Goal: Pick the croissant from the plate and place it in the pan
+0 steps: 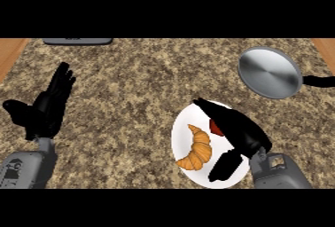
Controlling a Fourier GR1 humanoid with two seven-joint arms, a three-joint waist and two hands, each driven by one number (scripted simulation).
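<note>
Your right hand (237, 129) hovers open over the plate (183, 128), croissant (196, 148) just left of its palm. Pan (270, 72) lies beyond it, nothing between. Left hand (46, 108) rests open.

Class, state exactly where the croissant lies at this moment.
In the head view, the croissant lies on the left half of the white plate, right of centre on the counter, just left of the right hand over the plate.
</note>
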